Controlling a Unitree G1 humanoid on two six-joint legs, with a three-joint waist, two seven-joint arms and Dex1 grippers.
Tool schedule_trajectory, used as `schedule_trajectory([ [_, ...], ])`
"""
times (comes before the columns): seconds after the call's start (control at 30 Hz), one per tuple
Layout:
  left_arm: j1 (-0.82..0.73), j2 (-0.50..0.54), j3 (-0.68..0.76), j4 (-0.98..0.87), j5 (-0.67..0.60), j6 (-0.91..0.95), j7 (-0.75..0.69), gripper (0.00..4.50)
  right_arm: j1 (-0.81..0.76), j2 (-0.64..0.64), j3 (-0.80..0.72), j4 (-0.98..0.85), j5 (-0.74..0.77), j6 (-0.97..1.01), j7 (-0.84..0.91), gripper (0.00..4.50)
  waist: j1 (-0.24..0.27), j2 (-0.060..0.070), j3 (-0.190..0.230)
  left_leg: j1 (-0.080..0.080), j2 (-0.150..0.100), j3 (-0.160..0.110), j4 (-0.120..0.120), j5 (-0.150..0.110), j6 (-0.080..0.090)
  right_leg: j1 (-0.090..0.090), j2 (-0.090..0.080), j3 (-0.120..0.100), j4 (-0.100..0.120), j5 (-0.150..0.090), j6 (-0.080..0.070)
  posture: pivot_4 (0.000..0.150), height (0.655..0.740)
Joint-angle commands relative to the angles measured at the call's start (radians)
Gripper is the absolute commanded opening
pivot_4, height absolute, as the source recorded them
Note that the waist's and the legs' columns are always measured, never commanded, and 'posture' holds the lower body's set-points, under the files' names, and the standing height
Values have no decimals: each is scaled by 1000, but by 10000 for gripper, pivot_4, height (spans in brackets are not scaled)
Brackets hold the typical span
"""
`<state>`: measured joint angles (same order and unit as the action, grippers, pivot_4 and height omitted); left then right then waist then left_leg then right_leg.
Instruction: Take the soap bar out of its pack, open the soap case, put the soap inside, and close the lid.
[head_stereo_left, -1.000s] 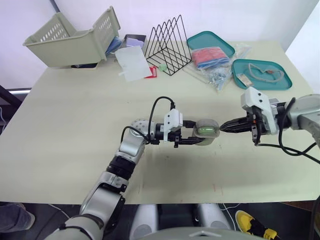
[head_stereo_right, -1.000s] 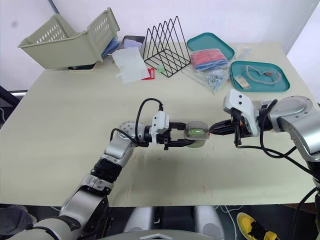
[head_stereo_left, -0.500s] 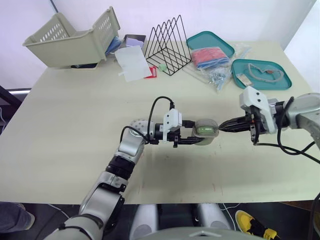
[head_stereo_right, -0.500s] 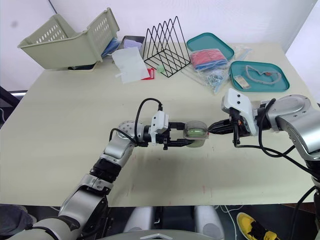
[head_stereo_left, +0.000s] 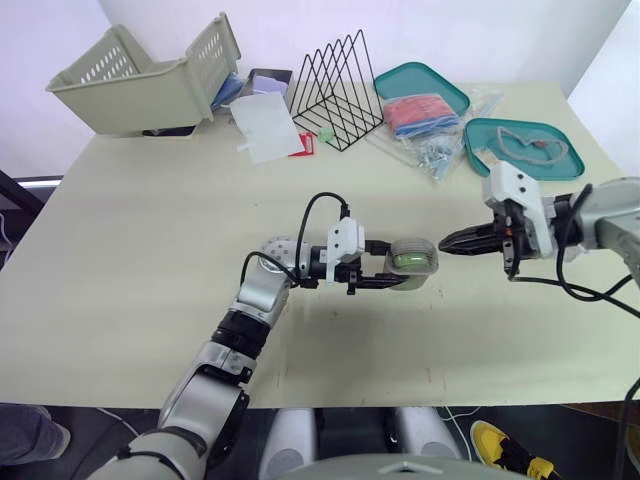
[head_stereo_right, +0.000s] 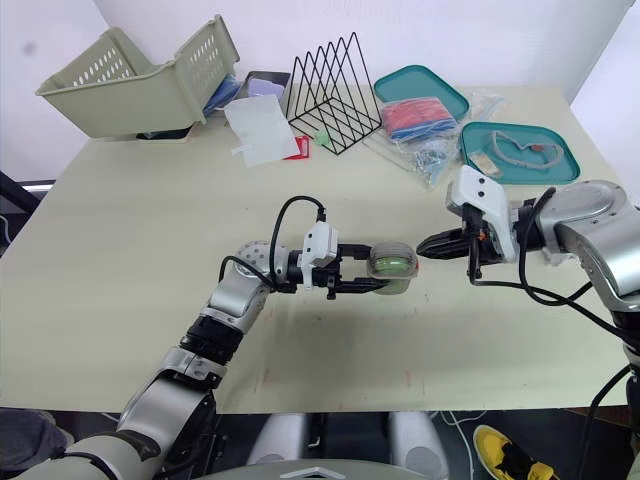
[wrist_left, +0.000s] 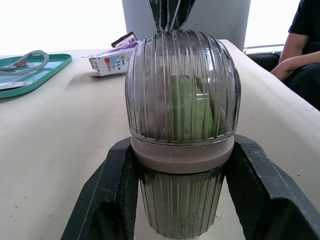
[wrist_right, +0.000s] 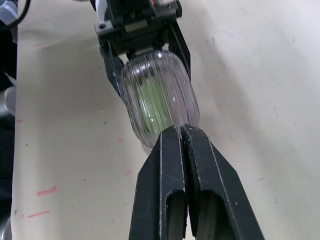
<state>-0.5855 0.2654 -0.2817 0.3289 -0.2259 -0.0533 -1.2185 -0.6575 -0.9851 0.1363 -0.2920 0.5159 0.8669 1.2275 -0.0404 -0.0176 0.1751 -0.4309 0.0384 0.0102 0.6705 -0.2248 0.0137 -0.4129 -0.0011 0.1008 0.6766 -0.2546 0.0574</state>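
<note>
The clear ribbed soap case (head_stereo_left: 412, 260) lies on its side just above the table, its lid to the right and a green soap bar (wrist_left: 190, 107) visible inside. My left gripper (head_stereo_left: 402, 270) is shut on the case, one black finger (wrist_left: 107, 195) on each side of its lower half. From the right, my right gripper (head_stereo_left: 446, 242) points at the case with its fingers (wrist_right: 170, 165) pressed together and nothing between them. Its tips meet the rounded end of the lid (wrist_right: 172, 107).
At the back stand a tilted beige basket (head_stereo_left: 140, 75), a black wire rack (head_stereo_left: 335, 90), white paper (head_stereo_left: 265, 125), two teal trays (head_stereo_left: 420, 78) (head_stereo_left: 525, 148) and a plastic bag of small items (head_stereo_left: 432, 150). A white and purple box (wrist_left: 112, 62) lies beyond the case, with a seated person (wrist_left: 300, 45) past the table edge.
My right gripper has risen a little and stays shut at the lid's end. The left gripper and the case have not moved.
</note>
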Motion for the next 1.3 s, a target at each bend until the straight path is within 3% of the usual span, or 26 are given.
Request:
schedule_trajectory([
  [0.03, -11, 3, 4, 11, 17, -10, 10, 19596, -24, -7, -40, -32, 22, 0, 1, 763, 0, 0, 0, 0, 0, 0, 0, 0, 0, 0, 0, 0, 0, 0, 0, 1500, 7400],
  [0.3, -8, 3, 4, 10, 16, -13, 12, 19596, -17, 12, -26, -69, 46, 5, -28, 763, 0, 0, 0, 0, 0, 0, 0, 0, 0, 0, 0, 0, 0, 0, 0, 1500, 7400],
  [1.3, -10, -8, 20, 0, 3, 6, 25, 19596, 26, 66, 175, -80, -97, -5, -72, 763, -1, -3, -3, 4, 1, 0, 0, 0, 0, 2, 0, 0, 1, 0, 0, 1500, 7400],
])
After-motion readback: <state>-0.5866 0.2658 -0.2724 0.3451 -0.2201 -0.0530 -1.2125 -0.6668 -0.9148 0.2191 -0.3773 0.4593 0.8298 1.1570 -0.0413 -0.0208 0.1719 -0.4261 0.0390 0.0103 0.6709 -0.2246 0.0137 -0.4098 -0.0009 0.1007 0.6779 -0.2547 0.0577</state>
